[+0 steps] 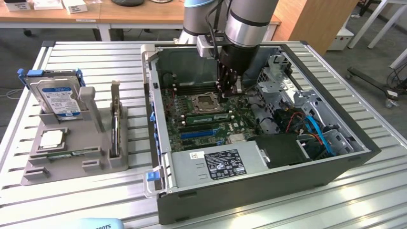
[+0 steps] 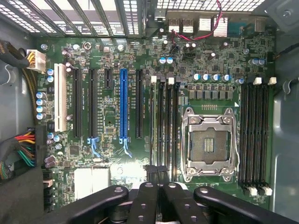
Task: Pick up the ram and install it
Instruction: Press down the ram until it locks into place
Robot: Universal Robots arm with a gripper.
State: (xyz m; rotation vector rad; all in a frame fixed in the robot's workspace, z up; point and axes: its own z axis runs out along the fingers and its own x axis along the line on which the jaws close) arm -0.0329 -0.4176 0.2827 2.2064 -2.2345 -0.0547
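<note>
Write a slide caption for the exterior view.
Shut gripper inside the open computer case, near the CPU socket and a green ram stick seated on the motherboard.

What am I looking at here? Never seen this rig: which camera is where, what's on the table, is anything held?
One robot arm with a two-finger gripper reaches into an open computer case lying on a slatted metal table. The exterior view comes from a camera off the arm. The wrist view looks down from the arm's wrist onto the motherboard.

The gripper is shut, its tips over the end of the memory slots beside the empty processor socket. Nothing looks clamped. A green stick seems seated in a slot by the socket.

To the exterior view's left, a grey holder carries a hard drive, a silver processor chip, an upright card and a thin green ram stick.
</note>
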